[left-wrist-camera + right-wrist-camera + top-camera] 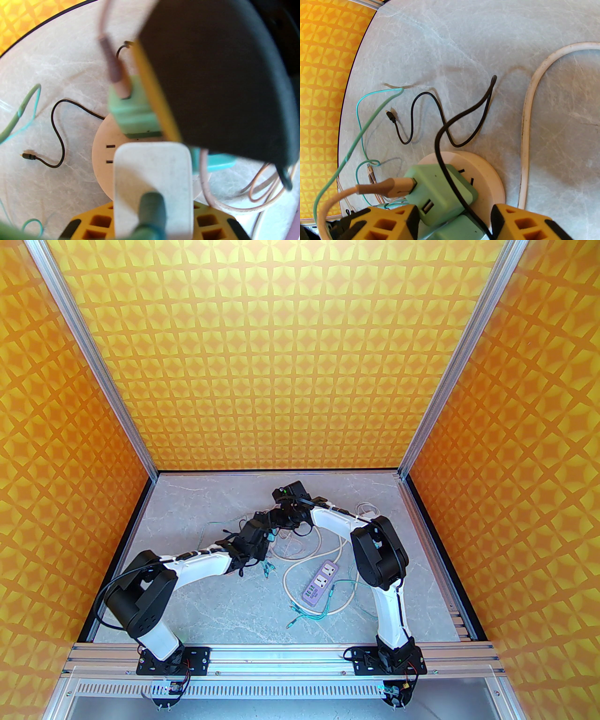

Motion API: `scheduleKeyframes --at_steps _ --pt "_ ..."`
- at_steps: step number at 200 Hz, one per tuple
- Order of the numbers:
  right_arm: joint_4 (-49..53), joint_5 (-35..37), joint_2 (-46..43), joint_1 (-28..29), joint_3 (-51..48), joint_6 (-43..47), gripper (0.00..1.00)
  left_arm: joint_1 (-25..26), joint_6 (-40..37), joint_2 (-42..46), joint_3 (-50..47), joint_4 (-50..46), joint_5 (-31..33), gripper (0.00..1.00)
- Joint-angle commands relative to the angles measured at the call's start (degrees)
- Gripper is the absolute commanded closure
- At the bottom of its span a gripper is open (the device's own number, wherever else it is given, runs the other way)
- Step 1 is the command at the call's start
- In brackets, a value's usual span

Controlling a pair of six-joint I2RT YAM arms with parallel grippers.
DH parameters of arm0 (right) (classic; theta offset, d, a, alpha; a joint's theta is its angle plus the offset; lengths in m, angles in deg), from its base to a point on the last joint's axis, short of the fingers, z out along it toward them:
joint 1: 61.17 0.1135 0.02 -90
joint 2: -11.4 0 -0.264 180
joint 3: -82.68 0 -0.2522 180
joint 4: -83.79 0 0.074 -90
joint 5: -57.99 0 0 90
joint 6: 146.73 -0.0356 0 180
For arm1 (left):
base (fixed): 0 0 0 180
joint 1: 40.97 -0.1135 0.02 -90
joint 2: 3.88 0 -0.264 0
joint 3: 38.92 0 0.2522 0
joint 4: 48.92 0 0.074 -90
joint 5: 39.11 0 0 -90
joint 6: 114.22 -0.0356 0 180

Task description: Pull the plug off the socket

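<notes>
Nearest the arms, a bit to the right, a purple power strip [320,584] lies flat on the table [464,46]. I don't think it is part of this job.

Farther in, near the middle, the left gripper [153,211] has its two yellow fingers on both sides of a white plug [152,168]. It looks clamped on it. The white plug sits on the round socket [487,173].

Just past it on the same socket is the green plug [438,185], with a pink cable [393,187] stuck in its side. The right gripper [453,209] reaches in from the far right. Its fingers are spread wide on both sides of the green plug, so it doesn't look clamped. A black cable [464,112] lies across the top of the green plug.

I think the grabbing part is half done and the pulling part comes next. The plug needs a straight pull away from the socket face, not a sideways tug. The socket must be held down so it does not lift with the plug. The black cable might snag.
</notes>
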State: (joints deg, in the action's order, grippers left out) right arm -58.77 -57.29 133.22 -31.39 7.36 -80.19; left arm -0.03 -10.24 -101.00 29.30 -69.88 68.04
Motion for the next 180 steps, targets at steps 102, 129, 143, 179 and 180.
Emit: scheduleKeyframes --at_steps 102,129,143,179,180 --pt "8.17 9.86 6.16 -0.02 -1.53 1.0 0.45 -1.31 0.21 3.81 2.68 -0.38 -7.98 1.0" --pt "8.41 10.08 6.17 0.37 -1.27 1.25 0.45 -0.81 -2.45 0.59 6.46 -4.21 -7.89 1.0" --pt "8.51 10.33 6.31 0.46 -1.28 1.36 0.45 -0.41 -4.1 -0.88 8.13 -6.04 -7.26 1.0" --pt "8.32 10.24 6.59 0.59 -1.33 1.14 0.45 0.36 -4.2 -1.53 8.49 -7.13 -5.83 1.0" --pt "8.31 10.2 6.64 0.56 -1.34 1.14 0.45 0.36 -4.12 -1.38 8.26 -6.91 -5.86 1.0"
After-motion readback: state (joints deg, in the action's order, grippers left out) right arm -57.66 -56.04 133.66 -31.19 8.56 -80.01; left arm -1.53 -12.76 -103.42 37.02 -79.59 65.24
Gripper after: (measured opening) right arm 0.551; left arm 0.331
